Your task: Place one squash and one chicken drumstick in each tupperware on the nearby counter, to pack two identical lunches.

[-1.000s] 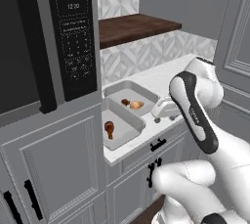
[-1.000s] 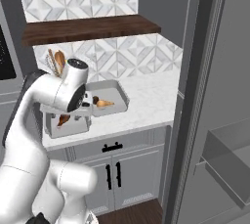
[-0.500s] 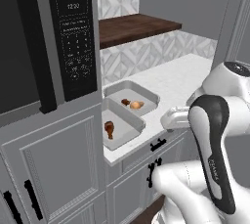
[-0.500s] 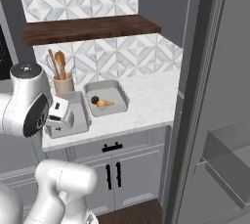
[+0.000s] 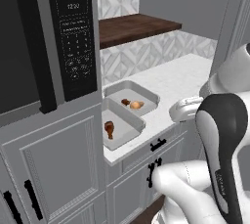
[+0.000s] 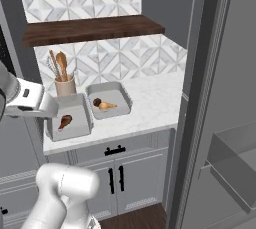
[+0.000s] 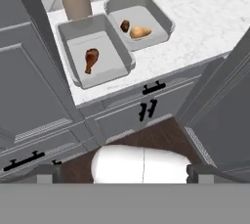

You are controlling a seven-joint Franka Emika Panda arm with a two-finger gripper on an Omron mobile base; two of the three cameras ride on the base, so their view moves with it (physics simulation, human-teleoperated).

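Packing half done, by look of it. Near tub (image 7: pixel 95 56) on desk (image 7: pixel 205 17) holds one drumstick (image 7: pixel 91 59), no squash. Far tub (image 7: pixel 139 17), touching it, holds drumstick (image 7: pixel 125 26) beside orange squash (image 7: pixel 139 32): complete. Second squash unseen. Gripper (image 7: pixel 124 174) jaws apart, empty, well back from desk. Utensil cup (image 7: pixel 76 4) behind tubs.

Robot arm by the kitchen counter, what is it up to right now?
It is packing two lunches. On the counter sit two tupperware trays: the near tray holds one chicken drumstick, and the far tray holds a drumstick and a squash. The gripper is open and empty, off the counter above the floor, so the near tray lacks its squash.
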